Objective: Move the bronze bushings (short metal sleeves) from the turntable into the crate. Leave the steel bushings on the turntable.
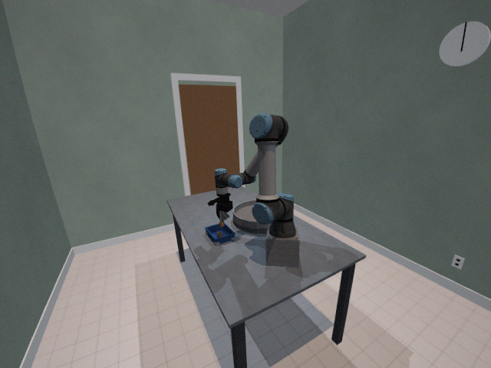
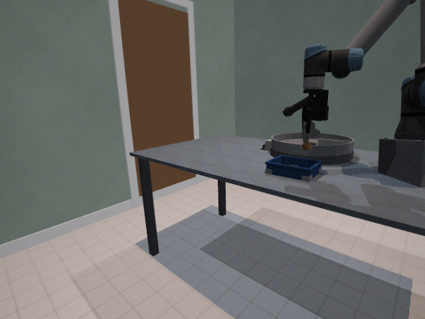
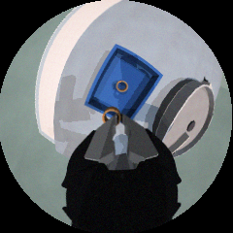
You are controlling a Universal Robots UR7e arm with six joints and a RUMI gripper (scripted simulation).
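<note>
My gripper (image 2: 306, 141) is shut on a bronze bushing (image 2: 306, 146) and holds it in the air above the near edge of the blue crate (image 2: 293, 167). In the wrist view the held bushing (image 3: 112, 116) shows as an orange ring at the fingertips, over the crate's rim (image 3: 123, 87). A second bronze bushing (image 3: 121, 86) lies on the crate floor; it also shows in the top view (image 1: 218, 234). The round grey turntable (image 2: 312, 143) stands behind the crate. One dark steel bushing (image 3: 190, 125) lies on the turntable.
The arm's base (image 1: 279, 218) stands on the table right of the turntable (image 1: 248, 216). The crate (image 1: 219, 230) sits near the table's left edge. A grey block (image 2: 400, 158) stands at the right.
</note>
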